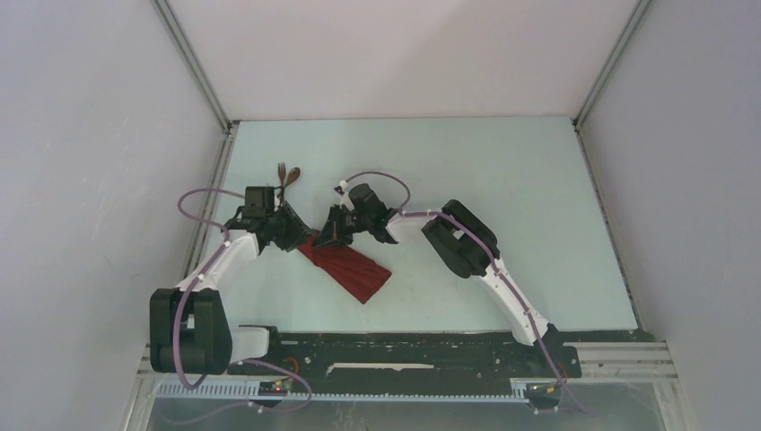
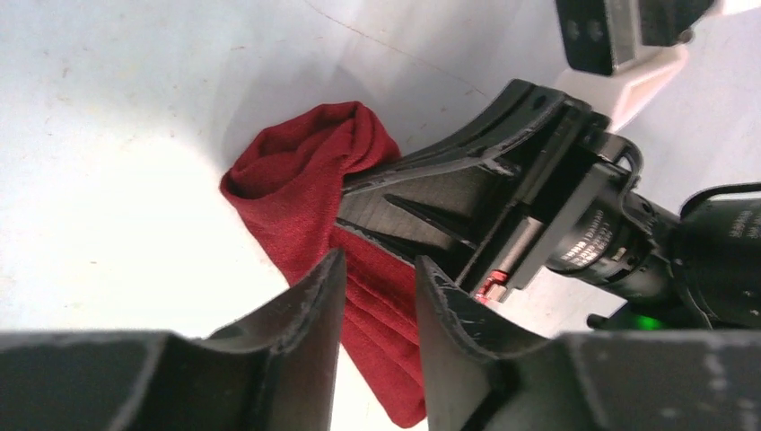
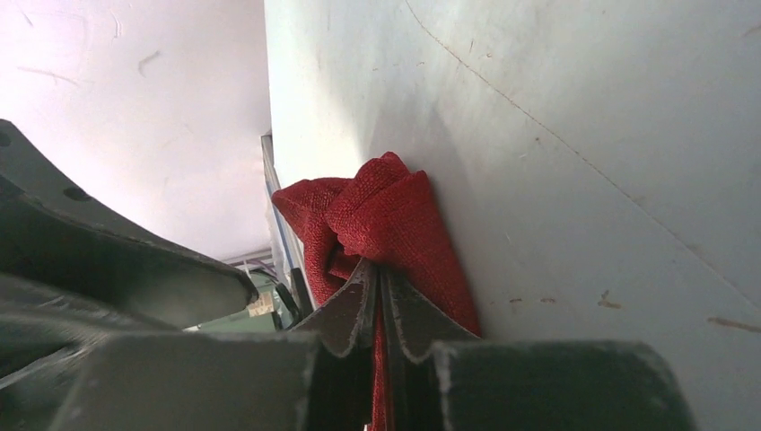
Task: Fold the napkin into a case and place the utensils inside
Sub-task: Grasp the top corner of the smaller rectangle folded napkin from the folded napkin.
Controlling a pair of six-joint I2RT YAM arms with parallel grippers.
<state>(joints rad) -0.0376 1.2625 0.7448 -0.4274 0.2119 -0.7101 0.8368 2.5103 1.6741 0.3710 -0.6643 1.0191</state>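
The napkin (image 1: 352,269) is a dark red cloth, folded into a narrow strip that lies slanted on the table between the two arms. My right gripper (image 3: 377,274) is shut on its bunched upper-left end (image 3: 386,215). In the left wrist view the right gripper (image 2: 359,193) meets the cloth (image 2: 305,180) from the right. My left gripper (image 2: 381,269) hangs open just over the strip, and red cloth shows in the gap between its fingers (image 2: 323,296). The utensils (image 1: 287,174), a dark fork and spoon, lie together beyond the left gripper (image 1: 292,235).
The pale table (image 1: 502,180) is closed in by white walls, with a metal rail (image 1: 197,72) at the left corner. The arm bases stand on a black bar (image 1: 404,355) at the near edge. The right arm's elbow (image 1: 462,238) rises right of the napkin.
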